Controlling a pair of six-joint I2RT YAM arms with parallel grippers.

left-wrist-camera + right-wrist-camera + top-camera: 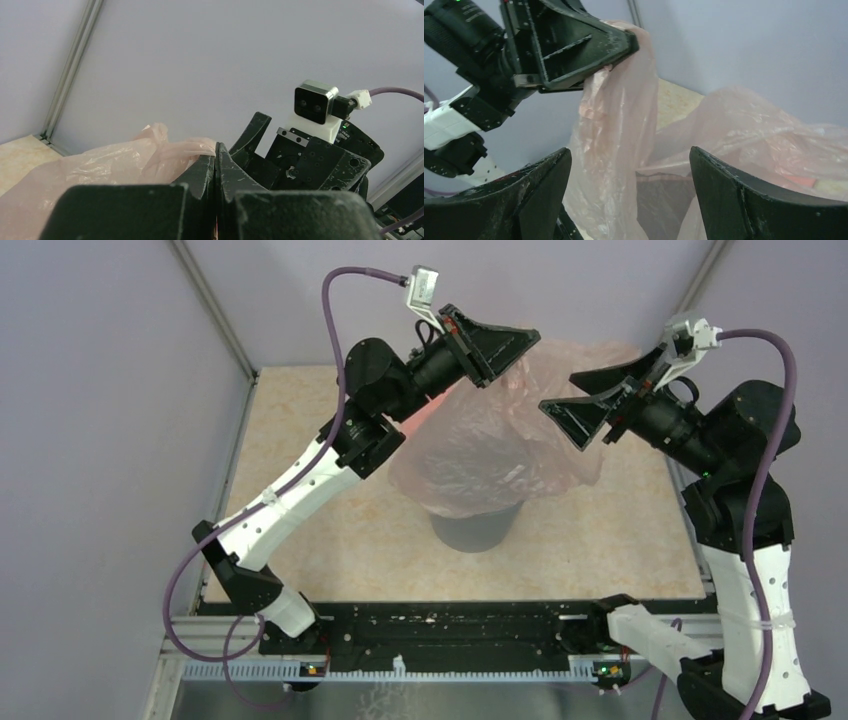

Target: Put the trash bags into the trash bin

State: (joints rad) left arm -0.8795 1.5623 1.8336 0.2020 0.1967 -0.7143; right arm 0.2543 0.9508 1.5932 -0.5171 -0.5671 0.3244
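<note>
The pale pink see-through trash bag (490, 455) hangs draped over the grey trash bin (475, 528) at the table's middle, hiding the bin's mouth. My left gripper (530, 337) is shut on the bag's top edge and holds it high; the pinched film shows in the left wrist view (165, 150) and the right wrist view (624, 100). My right gripper (552, 406) is open and empty, just right of the bag, its jaws wide apart in the right wrist view (630, 155). The bin (664, 200) shows dark through the film.
The beige tabletop (300, 440) is walled by pale panels with metal posts at the back corners (215, 310). A black rail (450, 625) runs along the near edge between the arm bases.
</note>
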